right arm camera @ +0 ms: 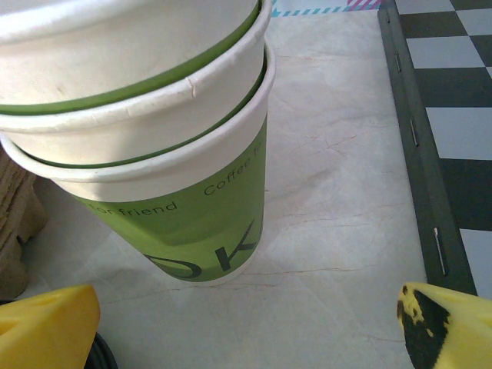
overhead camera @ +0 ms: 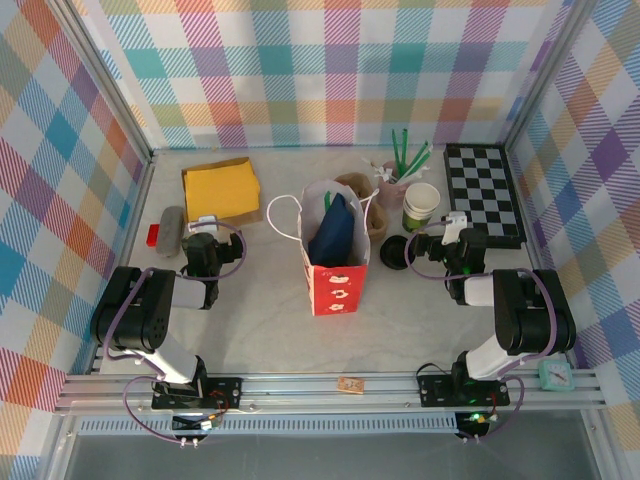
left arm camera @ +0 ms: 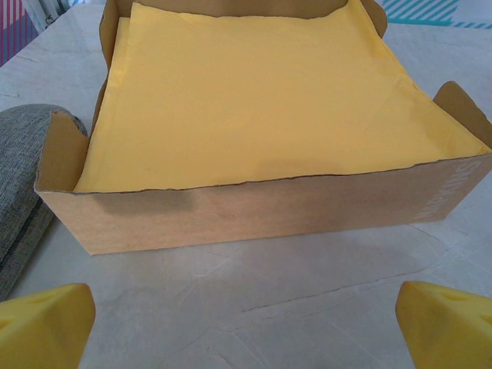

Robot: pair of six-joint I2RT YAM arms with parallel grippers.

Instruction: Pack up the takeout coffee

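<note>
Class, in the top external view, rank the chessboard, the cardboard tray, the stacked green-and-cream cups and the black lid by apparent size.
1. chessboard
2. cardboard tray
3. stacked green-and-cream cups and black lid: these look alike, and the cups rise toward the camera, so I leave them unranked.

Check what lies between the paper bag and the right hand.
A loose black lid lies between the paper bag and the open right hand; the top external view shows it.

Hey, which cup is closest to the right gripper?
The green-and-cream paper cup, lidless, just ahead of the right gripper. The pinkish cup sits farther back, behind it.
</note>
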